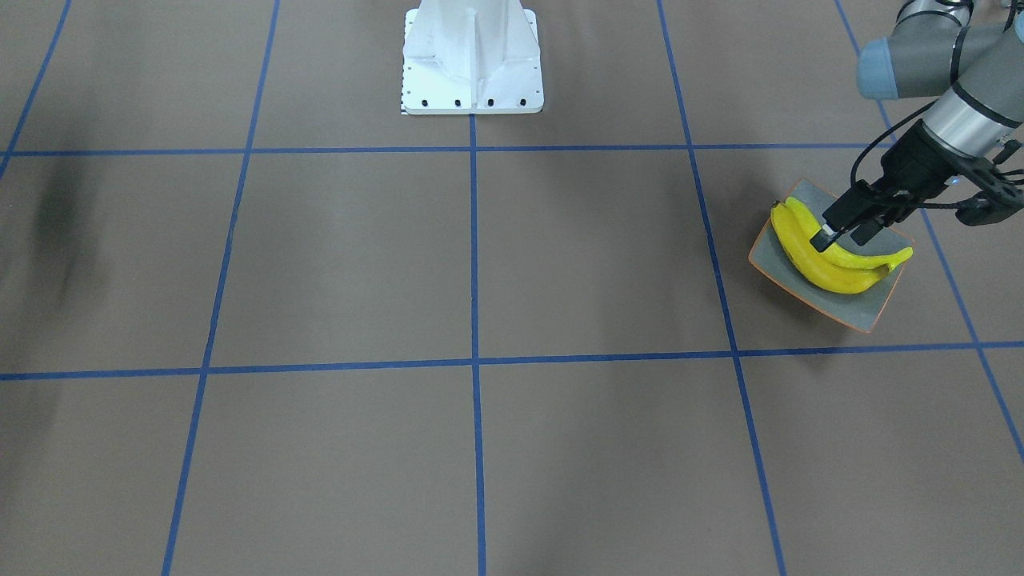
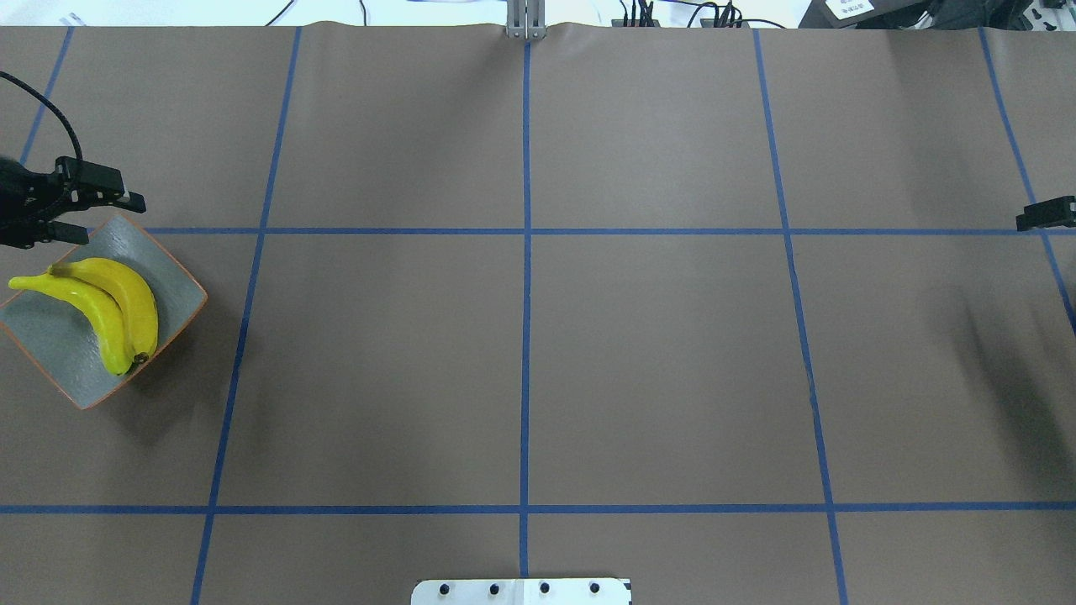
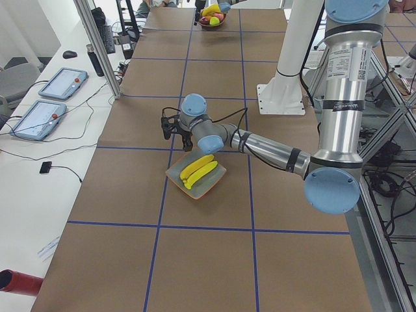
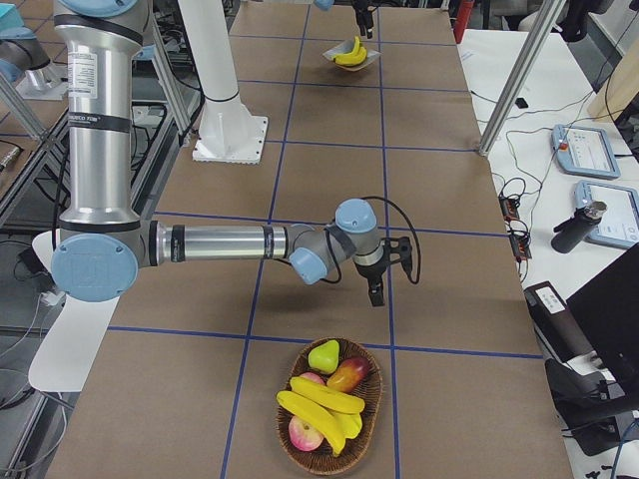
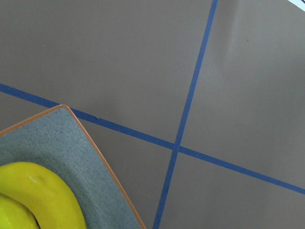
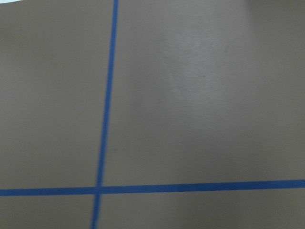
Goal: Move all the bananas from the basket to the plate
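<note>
Wicker nearest us: the round brown basket is holding glossy yellow bananas among other fruit. Beyond, the right gripper is hanging over the table; it is open. Farthest, two more bananas are lying on the square grey-green, orange-rimmed plate, the left gripper hovering parted and empty above.
</note>
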Controlling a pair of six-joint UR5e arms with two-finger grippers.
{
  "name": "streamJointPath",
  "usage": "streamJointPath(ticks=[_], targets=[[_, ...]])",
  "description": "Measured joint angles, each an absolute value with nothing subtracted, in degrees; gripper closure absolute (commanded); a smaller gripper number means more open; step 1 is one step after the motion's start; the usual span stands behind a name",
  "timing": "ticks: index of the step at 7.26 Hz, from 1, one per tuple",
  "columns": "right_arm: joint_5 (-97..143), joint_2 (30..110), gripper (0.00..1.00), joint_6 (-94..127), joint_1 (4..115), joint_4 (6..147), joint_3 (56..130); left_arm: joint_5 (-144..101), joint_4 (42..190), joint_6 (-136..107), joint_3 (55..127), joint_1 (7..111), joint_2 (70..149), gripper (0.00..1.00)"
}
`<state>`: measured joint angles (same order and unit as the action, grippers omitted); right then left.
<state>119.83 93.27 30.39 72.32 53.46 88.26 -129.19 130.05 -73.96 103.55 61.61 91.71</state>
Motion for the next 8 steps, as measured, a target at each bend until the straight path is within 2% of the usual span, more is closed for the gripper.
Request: streamJointPath(ticks=[2,5,8], targets=[[119.6,93.1,0.00,18.3,78.6,55.6,81.7,-132.4,129.8,-72.4,102.6,61.6,92.0,0.00],[116.0,92.0,0.00,3.1,86.0,68.1,81.5,-134.8,130.2,-72.3,102.1,61.7,92.5,0.00],[110.3,92.2,0.01,1.0,83.3,75.9,82.1,-134.9,130.5,-72.6,102.3,61.9,92.6,0.00]])
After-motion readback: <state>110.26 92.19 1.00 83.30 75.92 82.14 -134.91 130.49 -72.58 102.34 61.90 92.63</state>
